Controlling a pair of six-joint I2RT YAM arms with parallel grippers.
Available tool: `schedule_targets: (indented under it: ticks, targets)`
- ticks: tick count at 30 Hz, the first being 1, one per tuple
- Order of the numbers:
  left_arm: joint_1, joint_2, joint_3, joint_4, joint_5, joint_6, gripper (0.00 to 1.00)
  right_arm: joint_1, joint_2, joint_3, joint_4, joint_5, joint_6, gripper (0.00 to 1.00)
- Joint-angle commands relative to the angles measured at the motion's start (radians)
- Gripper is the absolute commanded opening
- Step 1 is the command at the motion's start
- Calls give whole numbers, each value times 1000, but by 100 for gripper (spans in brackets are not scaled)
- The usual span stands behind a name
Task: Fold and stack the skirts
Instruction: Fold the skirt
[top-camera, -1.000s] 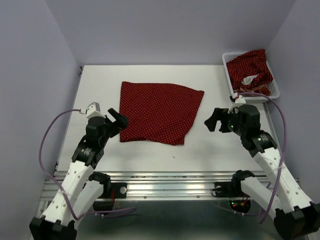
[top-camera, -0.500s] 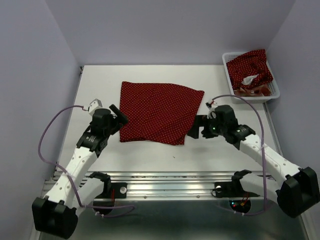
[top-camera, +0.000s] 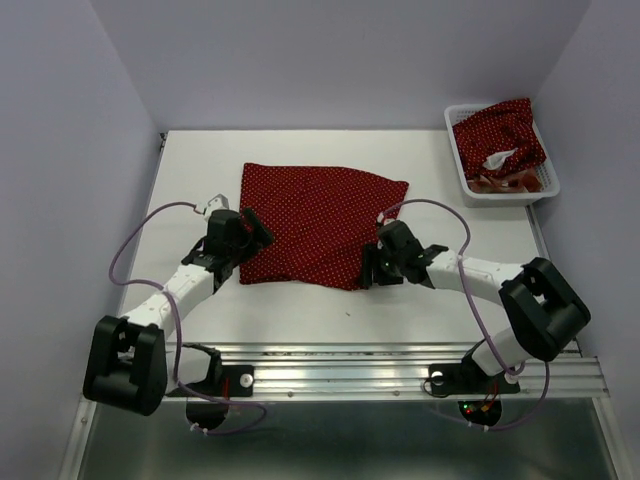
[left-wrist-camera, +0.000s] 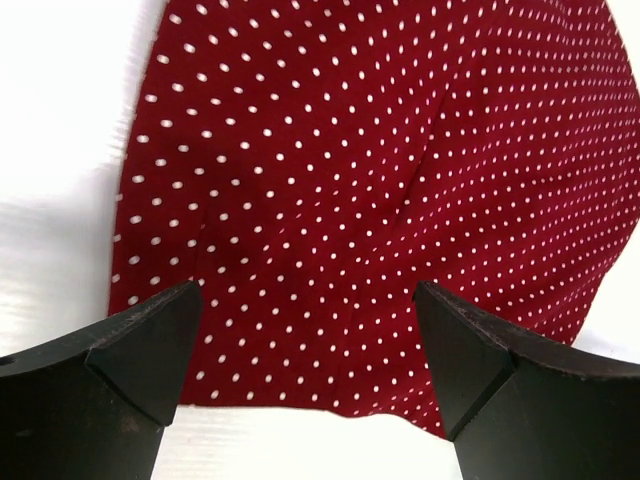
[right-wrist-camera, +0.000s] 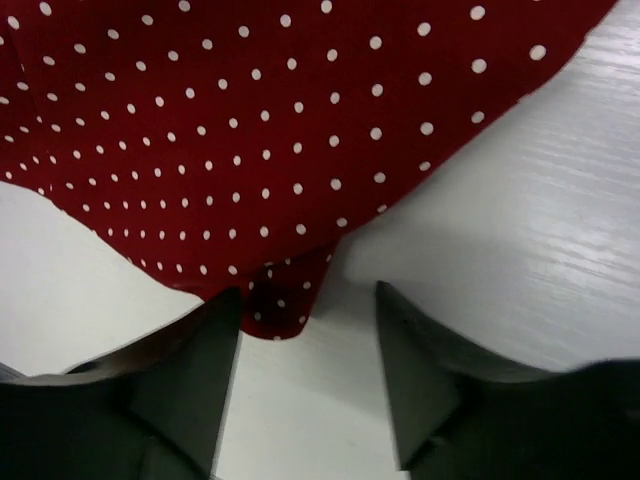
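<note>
Straddling lower corners of the spread skirt (top-camera: 320, 225), the left end effector (left-wrist-camera: 305, 330) and right end effector (right-wrist-camera: 307, 300) stand open; folding appears unstarted.

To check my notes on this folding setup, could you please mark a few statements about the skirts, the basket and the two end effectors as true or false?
1. The spread polka-dot skirt lies flat on the table. True.
2. The basket is empty. False: it holds a second polka-dot skirt, bunched up.
3. The left end effector is wide open over the spread skirt's near left corner. True.
4. The right end effector hovers over the basket. False: it is at the spread skirt's near right corner, whose tip lies between its jaws.
</note>
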Motion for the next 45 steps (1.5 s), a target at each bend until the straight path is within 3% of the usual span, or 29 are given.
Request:
schedule_targets:
  ticks: [1, 4, 7, 9, 12, 17, 19, 22, 24, 27, 28, 29, 31, 32, 34, 35, 45]
  targets:
    - [0, 71, -19, 155, 90, 27, 99, 20, 43, 34, 87, 41, 37, 56]
    - [0, 131, -19, 194, 101, 29, 99, 29, 60, 29, 116, 15, 44, 41]
    - [1, 172, -25, 235, 116, 35, 99, 29, 57, 24, 113, -11, 49, 15]
    - [1, 201, -25, 251, 123, 35, 99, 29, 17, 23, 50, 4, 67, 8]
    - [0, 238, -26, 255, 126, 35, 99, 29, -75, 21, -123, 22, 87, 6]
    - [0, 281, -29, 242, 139, 42, 99, 29, -362, 12, -460, 117, 199, 5]
    - [0, 277, -38, 234, 143, 38, 99, 29, -406, -41, -497, 58, 241, 5]
    - [0, 272, -32, 200, 156, 36, 99, 29, -431, -148, -502, -149, 337, 6]
    - [0, 261, -35, 191, 164, 38, 99, 29, -439, -181, -523, -214, 344, 8]
    - [0, 231, -40, 180, 181, 41, 99, 29, -463, -123, -638, -135, 313, 23]
    - [0, 223, -38, 169, 182, 42, 99, 29, -459, -89, -672, -111, 293, 34]
    - [0, 203, -35, 163, 187, 48, 99, 29, -451, -9, -728, -85, 247, 61]
    - [1, 182, -17, 140, 190, 55, 99, 29, -420, 55, -757, -29, 206, 66]
    - [1, 169, -11, 131, 192, 59, 99, 29, -414, 81, -758, -10, 168, 79]
    - [0, 137, 7, 108, 187, 73, 99, 29, -390, 139, -743, 34, 149, 89]
    - [0, 120, 18, 102, 181, 84, 99, 29, -381, 165, -723, 74, 144, 100]
    - [-5, 148, 93, 62, 199, 136, 99, 9, -235, 167, -470, 240, 173, 100]
